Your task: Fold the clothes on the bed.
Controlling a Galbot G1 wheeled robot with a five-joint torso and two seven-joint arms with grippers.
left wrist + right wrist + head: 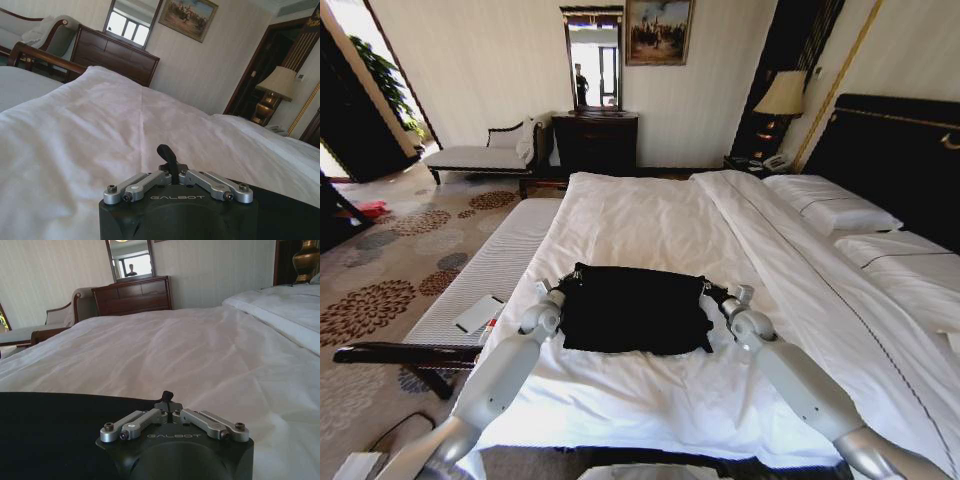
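- T-shirt (632,308) is held stretched into a dark rectangle above the near part of the bed (650,225), between the two arms.
- Soft, light fabric; it will likely sag and crease, so hold it at the far corners.
- Left gripper (558,287) sits at its far left corner, fingers closed together.
- Right gripper (712,290) sits at the far right corner, fingers likewise together.
- Both pinch the cloth.
- No containers.
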